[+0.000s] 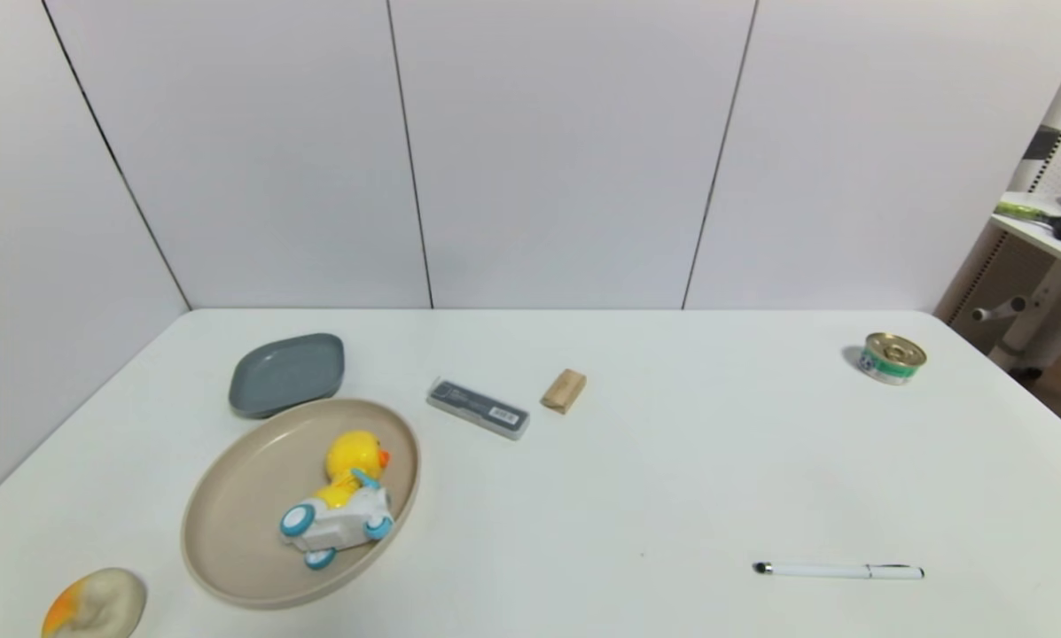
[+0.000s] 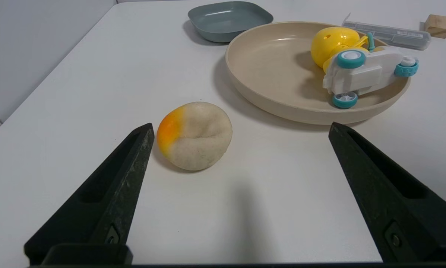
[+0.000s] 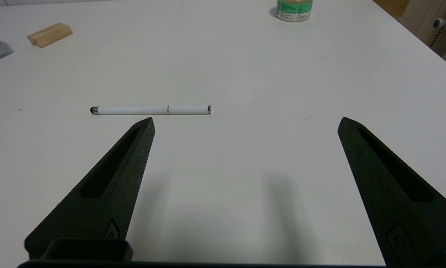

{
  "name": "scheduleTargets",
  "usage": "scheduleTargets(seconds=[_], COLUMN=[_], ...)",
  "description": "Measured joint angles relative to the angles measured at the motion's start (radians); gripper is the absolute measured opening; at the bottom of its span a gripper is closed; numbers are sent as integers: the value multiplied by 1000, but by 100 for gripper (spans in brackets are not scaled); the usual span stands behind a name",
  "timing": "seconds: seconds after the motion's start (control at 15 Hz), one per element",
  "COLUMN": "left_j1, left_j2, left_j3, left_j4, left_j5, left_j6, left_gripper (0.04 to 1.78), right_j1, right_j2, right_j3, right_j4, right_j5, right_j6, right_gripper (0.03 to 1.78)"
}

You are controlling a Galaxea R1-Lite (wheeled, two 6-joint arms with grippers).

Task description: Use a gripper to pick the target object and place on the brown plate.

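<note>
The yellow duck on its white scooter with light-blue wheels [image 1: 344, 496] lies tipped inside the brown plate [image 1: 229, 505] at the table's front left. The left wrist view shows the duck [image 2: 357, 63] resting against the near right rim of the plate [image 2: 267, 70]. My left gripper [image 2: 239, 128] is open and empty, well above the table short of the plate. My right gripper [image 3: 245, 121] is open and empty over bare table at the front right. Neither gripper shows in the head view.
A squashed beige-and-orange ball [image 1: 94, 604] lies by the left gripper's fingertip [image 2: 142, 137]. A grey dish [image 1: 287, 372], a grey case [image 1: 478, 408] and a tan wooden block [image 1: 564, 390] sit behind the plate. A white pen [image 1: 838, 571] and a tin can [image 1: 891, 357] lie on the right.
</note>
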Motion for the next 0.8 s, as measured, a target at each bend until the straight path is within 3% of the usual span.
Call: scheduleTargets(seconds=[0.8], left_j1=[0], left_j2=[0], left_j3=[0], left_j4=[0], left_j5=[1], left_j6=[0], left_gripper=[169], right_j1=[0], right_j2=[0], right_j3=[0], right_j4=[-1], right_j5=[0], right_j6=[0], right_gripper=[170])
